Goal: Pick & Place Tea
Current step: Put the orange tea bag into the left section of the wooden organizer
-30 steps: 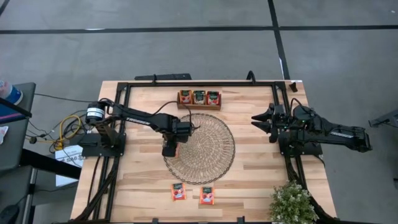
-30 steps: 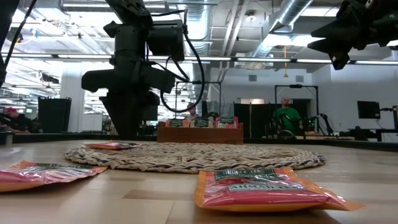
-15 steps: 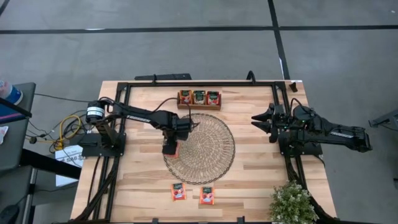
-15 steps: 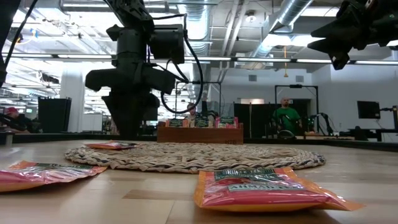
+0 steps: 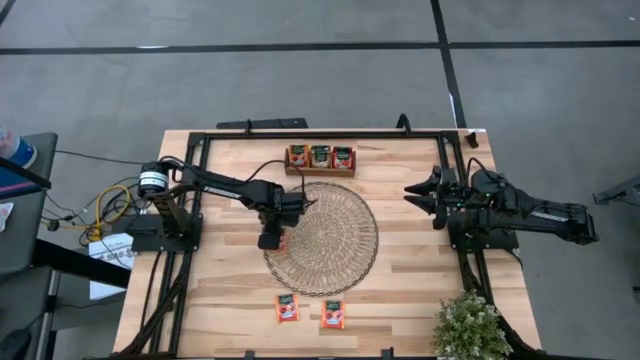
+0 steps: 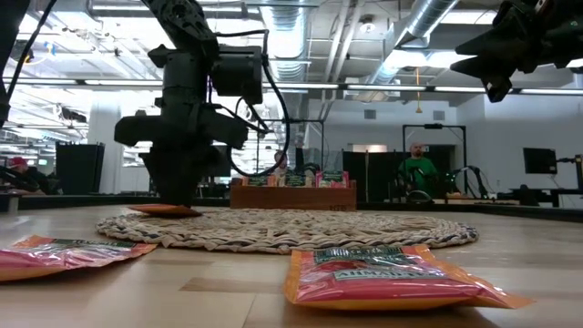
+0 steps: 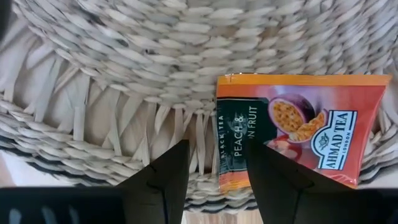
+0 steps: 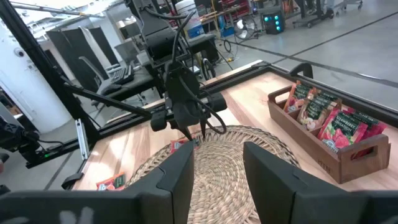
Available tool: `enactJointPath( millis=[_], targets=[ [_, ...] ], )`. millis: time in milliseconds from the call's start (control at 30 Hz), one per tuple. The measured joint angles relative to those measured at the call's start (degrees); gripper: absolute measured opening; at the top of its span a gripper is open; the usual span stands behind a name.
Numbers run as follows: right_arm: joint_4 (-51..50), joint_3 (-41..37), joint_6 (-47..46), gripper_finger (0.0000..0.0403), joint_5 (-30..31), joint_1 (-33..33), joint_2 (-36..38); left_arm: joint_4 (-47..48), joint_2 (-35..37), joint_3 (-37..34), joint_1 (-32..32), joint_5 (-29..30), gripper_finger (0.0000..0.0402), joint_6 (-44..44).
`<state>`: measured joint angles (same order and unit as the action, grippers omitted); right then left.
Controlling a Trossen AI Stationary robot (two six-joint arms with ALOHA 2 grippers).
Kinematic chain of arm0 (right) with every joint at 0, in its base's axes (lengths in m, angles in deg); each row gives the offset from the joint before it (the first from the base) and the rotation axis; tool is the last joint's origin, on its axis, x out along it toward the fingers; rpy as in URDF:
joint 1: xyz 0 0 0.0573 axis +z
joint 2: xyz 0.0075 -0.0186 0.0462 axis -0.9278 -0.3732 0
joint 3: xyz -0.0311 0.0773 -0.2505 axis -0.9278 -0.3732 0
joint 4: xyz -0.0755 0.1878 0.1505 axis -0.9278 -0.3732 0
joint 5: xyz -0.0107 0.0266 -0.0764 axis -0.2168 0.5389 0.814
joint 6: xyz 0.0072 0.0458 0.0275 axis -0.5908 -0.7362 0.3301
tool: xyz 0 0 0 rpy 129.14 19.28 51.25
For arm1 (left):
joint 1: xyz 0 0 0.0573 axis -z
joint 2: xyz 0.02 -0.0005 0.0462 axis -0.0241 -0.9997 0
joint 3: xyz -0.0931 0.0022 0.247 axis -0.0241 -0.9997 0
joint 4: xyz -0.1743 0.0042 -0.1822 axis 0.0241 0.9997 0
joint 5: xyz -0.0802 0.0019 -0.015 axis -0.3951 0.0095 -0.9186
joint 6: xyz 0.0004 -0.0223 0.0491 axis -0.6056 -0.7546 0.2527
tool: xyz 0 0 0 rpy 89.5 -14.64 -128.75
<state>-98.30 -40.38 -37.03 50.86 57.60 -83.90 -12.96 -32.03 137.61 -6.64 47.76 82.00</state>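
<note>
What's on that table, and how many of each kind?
Loose tea sachets: 3
Woven mat: 1
Wooden tray: 1, sachets inside too packed to count
Potted plant: 1
Robot arms: 2
Total: 8

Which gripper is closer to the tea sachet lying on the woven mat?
Left. The left gripper hovers directly over the tea sachet at the woven mat edge, fingers open. The right gripper waits beyond the mat's far side.
</note>
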Motion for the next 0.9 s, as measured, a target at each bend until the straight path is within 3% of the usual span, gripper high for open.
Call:
enactJointPath(
  millis=[500, 900],
  targets=[
    [0.0, 0.0, -0.03, 0.013, 0.0, 0.0, -0.01, -1.0, -1.42, 0.1, 0.0, 0.13, 0.0147, 1.03],
    [0.0, 0.0, -0.09, 0.013, 0.0, 0.01, -0.01, -1.37, -1.88, 0.13, 0.02, 0.79, 0.0084, 1.04]
  ],
)
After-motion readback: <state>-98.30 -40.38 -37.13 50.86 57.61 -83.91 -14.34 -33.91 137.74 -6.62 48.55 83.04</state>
